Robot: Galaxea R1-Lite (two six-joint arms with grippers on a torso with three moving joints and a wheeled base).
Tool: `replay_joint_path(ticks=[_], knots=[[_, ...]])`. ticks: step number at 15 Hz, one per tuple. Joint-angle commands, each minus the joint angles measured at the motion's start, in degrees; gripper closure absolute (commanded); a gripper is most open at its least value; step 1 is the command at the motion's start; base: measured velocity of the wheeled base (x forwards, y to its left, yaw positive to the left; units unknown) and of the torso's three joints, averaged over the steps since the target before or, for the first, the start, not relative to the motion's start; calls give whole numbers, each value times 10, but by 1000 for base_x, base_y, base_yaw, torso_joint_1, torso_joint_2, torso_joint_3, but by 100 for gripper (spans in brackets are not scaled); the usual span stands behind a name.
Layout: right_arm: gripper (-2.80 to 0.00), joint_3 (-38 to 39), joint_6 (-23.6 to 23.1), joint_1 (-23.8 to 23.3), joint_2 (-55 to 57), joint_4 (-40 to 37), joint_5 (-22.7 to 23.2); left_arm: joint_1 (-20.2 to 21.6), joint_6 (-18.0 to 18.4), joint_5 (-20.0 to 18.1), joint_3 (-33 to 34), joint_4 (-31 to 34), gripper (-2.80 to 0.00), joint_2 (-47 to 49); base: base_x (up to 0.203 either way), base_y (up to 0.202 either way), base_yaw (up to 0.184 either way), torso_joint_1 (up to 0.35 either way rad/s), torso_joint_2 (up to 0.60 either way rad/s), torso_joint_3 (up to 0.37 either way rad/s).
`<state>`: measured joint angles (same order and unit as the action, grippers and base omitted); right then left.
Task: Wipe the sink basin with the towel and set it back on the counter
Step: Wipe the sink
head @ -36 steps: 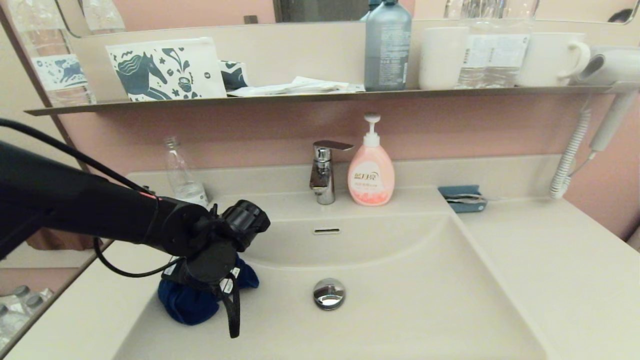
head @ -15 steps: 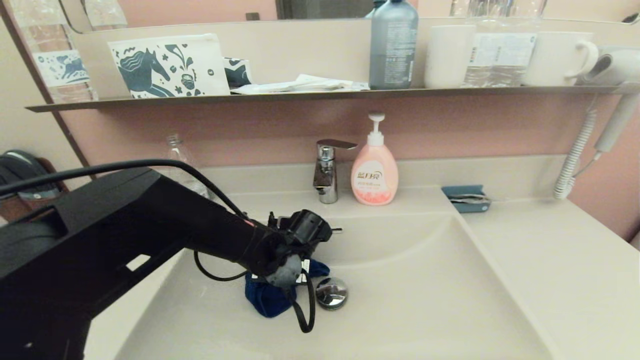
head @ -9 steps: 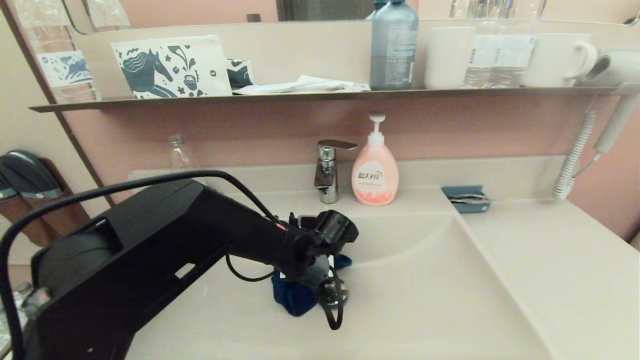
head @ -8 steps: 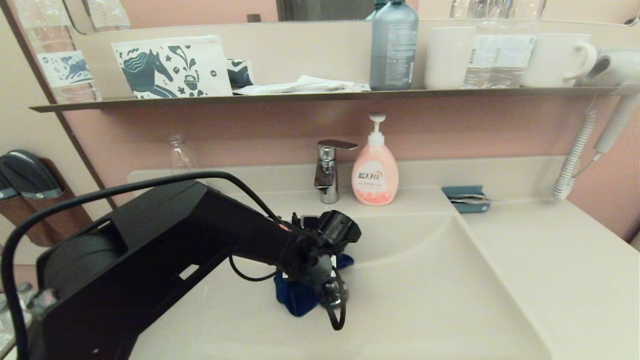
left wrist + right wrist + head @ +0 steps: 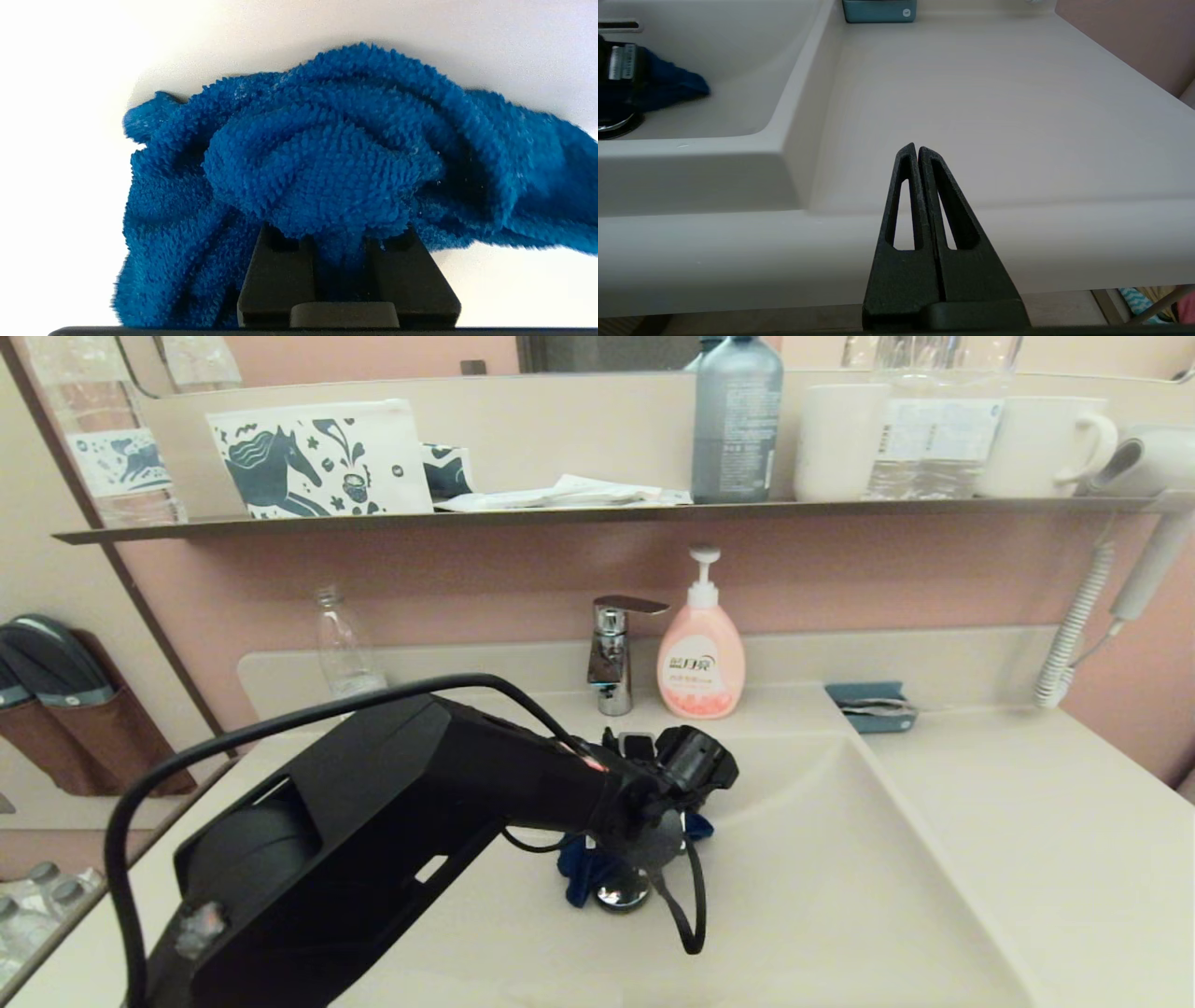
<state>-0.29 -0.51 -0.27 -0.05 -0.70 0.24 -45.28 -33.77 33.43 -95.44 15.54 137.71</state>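
Head view: left pincer (image 5: 644,845) presses the towel (image 5: 579,873) onto the basin (image 5: 840,896) floor, touching the drain plug (image 5: 621,894). Wiping is under way.

Left wrist view: pincer pinches a towel fold.

Right wrist view: right pincer (image 5: 917,154), pressed together, hovers at the tabletop (image 5: 994,102) edge. Returning the towel remains.

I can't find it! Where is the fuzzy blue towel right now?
The fuzzy blue towel is down in the cream-beige sink basin, bunched beside the round chrome drain plug and pinched in the left gripper, in front of the chrome faucet.
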Motion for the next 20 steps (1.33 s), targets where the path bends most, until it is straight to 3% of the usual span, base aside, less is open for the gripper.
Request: replay_joint_path(ticks=[1,11,17,20], knots=[[0,0,0,0,0,0,0,-15,-2,4,-30,18,0,5,0,0,0,0,0,0],[0,0,0,0,0,0,0,-65,-45,3,-123,151,0,11,0,0,0,0,0,0],[0,0,0,0,0,0,0,-91,-114,0,-116,293,0,-3,0,0,0,0,0,0],[0,-1,0,0,0,0,0,-111,-141,-20,-102,383,0,-27,0,0,0,0,0,0]])
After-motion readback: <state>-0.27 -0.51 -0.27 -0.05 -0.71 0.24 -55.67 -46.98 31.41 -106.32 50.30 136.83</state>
